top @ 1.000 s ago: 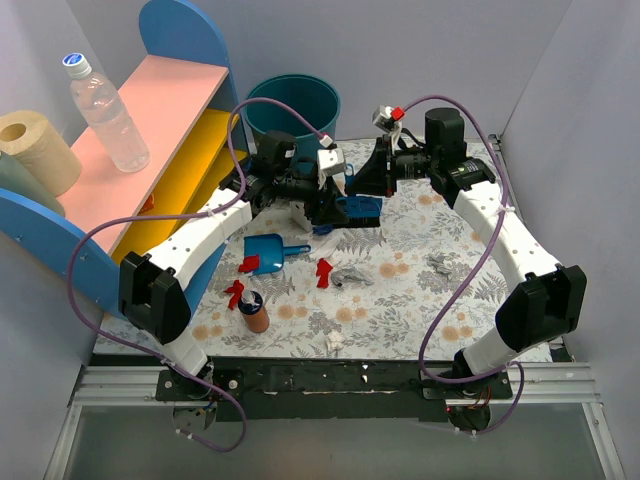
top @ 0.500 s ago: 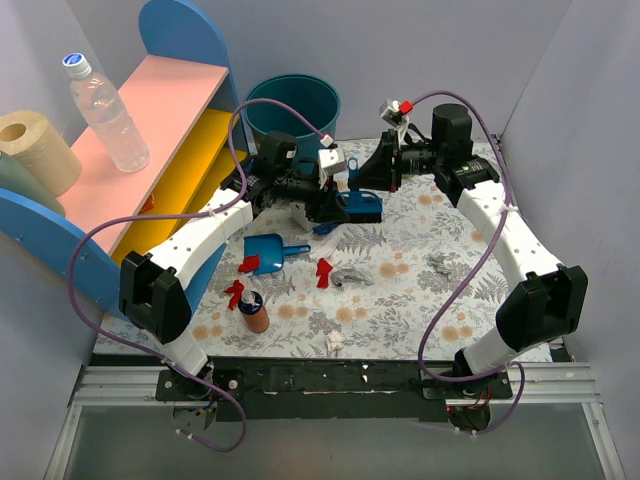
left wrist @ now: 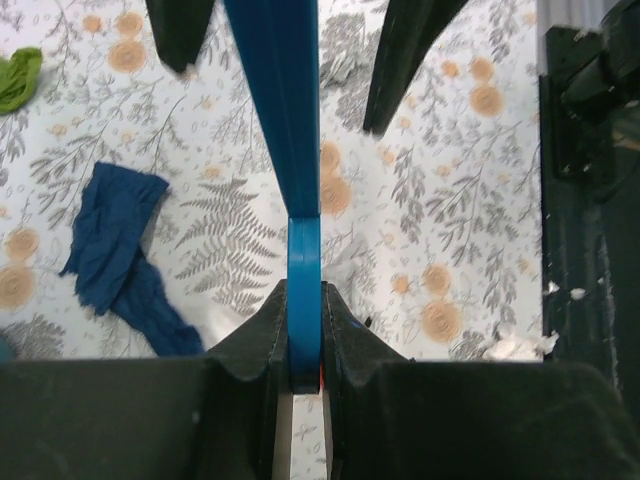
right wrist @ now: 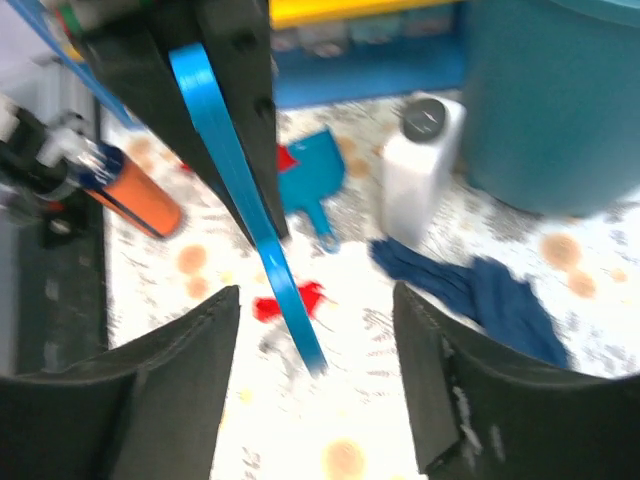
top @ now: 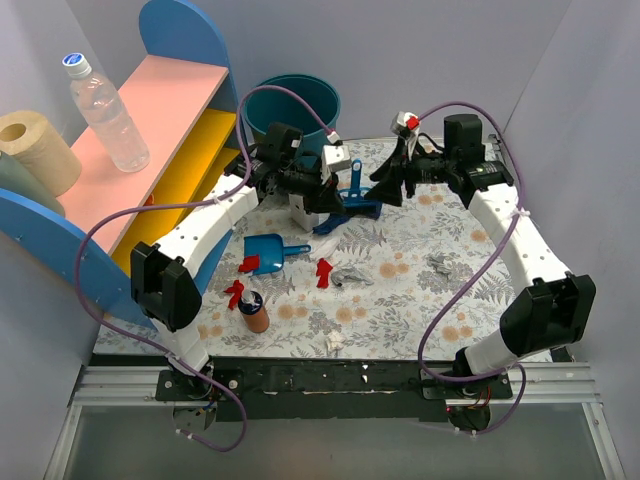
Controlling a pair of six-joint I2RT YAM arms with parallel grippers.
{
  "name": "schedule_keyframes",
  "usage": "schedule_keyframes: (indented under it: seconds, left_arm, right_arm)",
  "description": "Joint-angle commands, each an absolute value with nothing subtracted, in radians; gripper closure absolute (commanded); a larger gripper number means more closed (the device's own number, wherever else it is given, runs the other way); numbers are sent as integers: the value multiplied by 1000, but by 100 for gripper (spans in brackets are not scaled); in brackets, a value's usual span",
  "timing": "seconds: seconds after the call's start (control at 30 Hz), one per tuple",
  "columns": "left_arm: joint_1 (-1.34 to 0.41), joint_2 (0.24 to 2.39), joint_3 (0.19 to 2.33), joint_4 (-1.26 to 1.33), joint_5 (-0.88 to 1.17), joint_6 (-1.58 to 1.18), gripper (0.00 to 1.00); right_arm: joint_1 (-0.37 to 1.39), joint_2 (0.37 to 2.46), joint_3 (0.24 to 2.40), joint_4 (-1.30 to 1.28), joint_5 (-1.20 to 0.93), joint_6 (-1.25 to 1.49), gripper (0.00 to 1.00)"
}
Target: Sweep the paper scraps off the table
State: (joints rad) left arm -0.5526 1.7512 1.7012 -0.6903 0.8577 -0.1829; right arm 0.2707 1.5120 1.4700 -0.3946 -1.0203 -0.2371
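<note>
My left gripper [top: 333, 200] is shut on the edge of the blue hand brush's head, near the back middle of the table [top: 400, 310]. In the left wrist view the blue brush [left wrist: 286, 130] runs up from between the closed jaws [left wrist: 303, 318]. My right gripper [top: 388, 185] stands open just right of the brush; the handle [right wrist: 250, 215] hangs loose between its spread fingers [right wrist: 315, 310]. Paper scraps lie around: red [top: 322, 272], red [top: 249, 264], grey [top: 350, 275], grey [top: 440, 264], white [top: 335, 341], dark blue [left wrist: 120, 250], green [left wrist: 18, 78].
A blue dustpan [top: 268, 248] lies left of centre. An orange bottle [top: 256, 313] stands near the front left. A teal bucket [top: 295, 100] sits at the back. The pink-and-yellow shelf [top: 150, 130] at the left carries a water bottle [top: 105, 100] and a paper roll [top: 35, 145].
The left gripper closed on the edge of the brush head. The right gripper opened, let go of the brush and drew back to the right.
</note>
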Motion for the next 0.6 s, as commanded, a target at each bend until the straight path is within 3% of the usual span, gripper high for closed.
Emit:
schedule_keyframes:
  seconds: [0.0,0.2,0.43,0.57]
  left_arm:
    - [-546,1743,1769,-945,753,91,100]
    - [-555,1706,1741,-988,654,201,100]
    - [-586,1710,1752,-991,614,184,100]
    - [-597,1700,1744,-977,612,144,100]
  right_arm:
    - [256,1425,1531,-645,-873,-657,25]
    - [311,1454,1614,-816,-830,-830,23]
    - [382,1552,1739,-870,-810,-771,14]
    - [425,1566,1763,-917,-793,-879,18]
